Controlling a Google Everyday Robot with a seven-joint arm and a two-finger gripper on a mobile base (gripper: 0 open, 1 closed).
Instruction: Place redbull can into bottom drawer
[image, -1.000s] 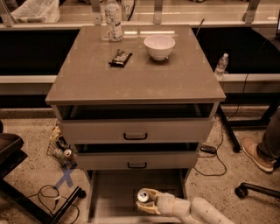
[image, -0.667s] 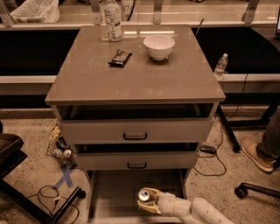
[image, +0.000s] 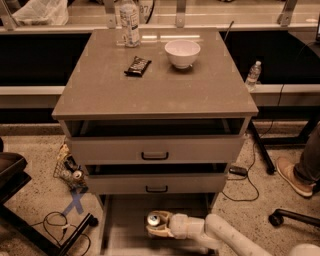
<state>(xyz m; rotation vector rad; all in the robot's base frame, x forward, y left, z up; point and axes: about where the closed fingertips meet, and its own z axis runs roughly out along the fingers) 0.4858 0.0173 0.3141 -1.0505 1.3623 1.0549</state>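
The redbull can (image: 153, 219), a slim metal can with a shiny silver top, sits at the bottom centre of the frame, within the bottom drawer (image: 122, 227), a wide grey pulled-out tray below two grey drawer fronts (image: 155, 149). The pale two-finger gripper (image: 157, 229) clasps its body. This looks like the placing step. Next, the can needs lowering onto the drawer floor and a gentle release. It stands upright, long axis vertical, top upward.

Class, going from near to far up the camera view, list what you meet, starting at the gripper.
gripper, shut on the redbull can over the bottom drawer → lower drawer front → upper drawer front → white bowl → clear bottle
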